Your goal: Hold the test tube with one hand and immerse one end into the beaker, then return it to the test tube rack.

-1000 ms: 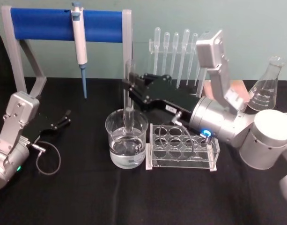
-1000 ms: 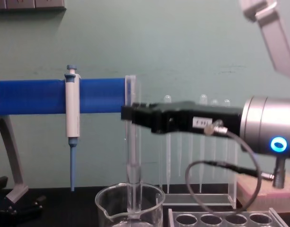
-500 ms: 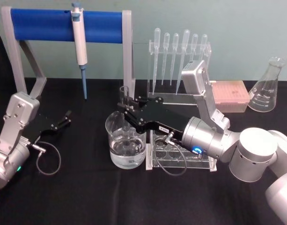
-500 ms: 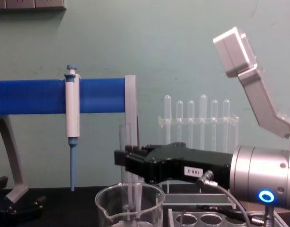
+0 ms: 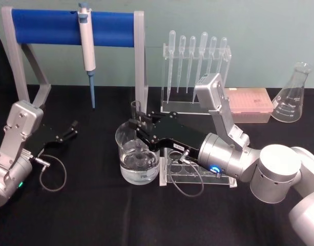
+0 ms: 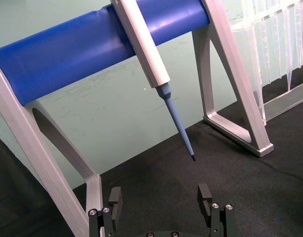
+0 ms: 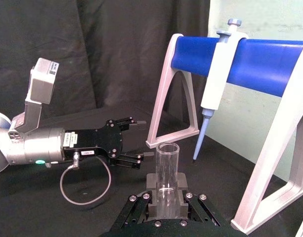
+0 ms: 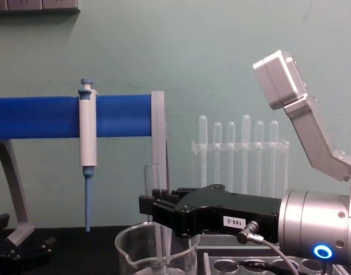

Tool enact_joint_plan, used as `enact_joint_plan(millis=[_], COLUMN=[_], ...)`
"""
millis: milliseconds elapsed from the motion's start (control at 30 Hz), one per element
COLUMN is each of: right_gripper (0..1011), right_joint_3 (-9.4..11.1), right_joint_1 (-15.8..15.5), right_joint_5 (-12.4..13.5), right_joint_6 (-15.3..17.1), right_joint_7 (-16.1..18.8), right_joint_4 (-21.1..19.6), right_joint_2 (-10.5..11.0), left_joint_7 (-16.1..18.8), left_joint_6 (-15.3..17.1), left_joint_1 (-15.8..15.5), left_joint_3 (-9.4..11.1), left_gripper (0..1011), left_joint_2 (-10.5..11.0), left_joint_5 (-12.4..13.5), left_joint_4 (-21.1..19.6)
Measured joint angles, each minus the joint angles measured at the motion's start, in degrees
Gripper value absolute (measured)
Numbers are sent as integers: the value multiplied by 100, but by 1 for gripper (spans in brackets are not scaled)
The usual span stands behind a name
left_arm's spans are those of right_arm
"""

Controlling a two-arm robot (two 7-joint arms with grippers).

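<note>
The test tube (image 5: 135,109) stands upright with its lower end down inside the beaker (image 5: 122,149), which holds clear water. My right gripper (image 5: 134,126) is shut on the test tube (image 8: 150,179) just above the beaker's rim (image 8: 131,239). In the right wrist view the tube (image 7: 167,165) rises from between my right gripper's (image 7: 166,191) fingers. My left gripper (image 5: 70,130) is held open above the black table at the left, with nothing between its fingers (image 6: 114,196).
A white-and-blue pipette (image 5: 87,46) hangs on the blue-barred stand (image 5: 49,26) behind. A clear rack with holes (image 5: 224,177) sits right of the beaker. At the back stand plastic droppers (image 5: 192,61), a pink box (image 5: 248,100) and a flask (image 5: 292,96).
My right gripper has come down with the test tube, sinking it deeper into the beaker. The left arm has not moved.
</note>
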Motion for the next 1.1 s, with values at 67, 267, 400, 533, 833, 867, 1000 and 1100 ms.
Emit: enact_joint_plan(millis=[67, 267, 400, 533, 833, 867, 1000, 1100], right_gripper=[224, 224, 224, 224, 224, 224, 224, 224], right_joint_3=[0, -2, -3, -3, -3, -3, -3, -3], right_joint_1=[1, 4, 6, 9, 12, 12, 12, 12], right_joint_5=[1, 10, 16, 19, 24, 24, 26, 27], right_joint_6=[0, 1, 2, 3, 4, 4, 5, 5], right_joint_7=[0, -1, -2, -3, -6, -5, -6, -6], right_joint_4=[-1, -4, -5, -7, -7, -7, -7, -7], right_joint_2=[1, 3, 3, 3, 3, 3, 3, 3], left_joint_7=[0, 0, 0, 0, 0, 0, 0, 0], left_joint_6=[0, 0, 0, 0, 0, 0, 0, 0], left_joint_1=[0, 0, 0, 0, 0, 0, 0, 0], left_joint_3=[0, 0, 0, 0, 0, 0, 0, 0], left_gripper=[1000, 1000, 1000, 1000, 1000, 1000, 1000, 1000], left_joint_2=[0, 0, 0, 0, 0, 0, 0, 0], left_joint_5=[0, 0, 0, 0, 0, 0, 0, 0], left_joint_4=[0, 0, 0, 0, 0, 0, 0, 0])
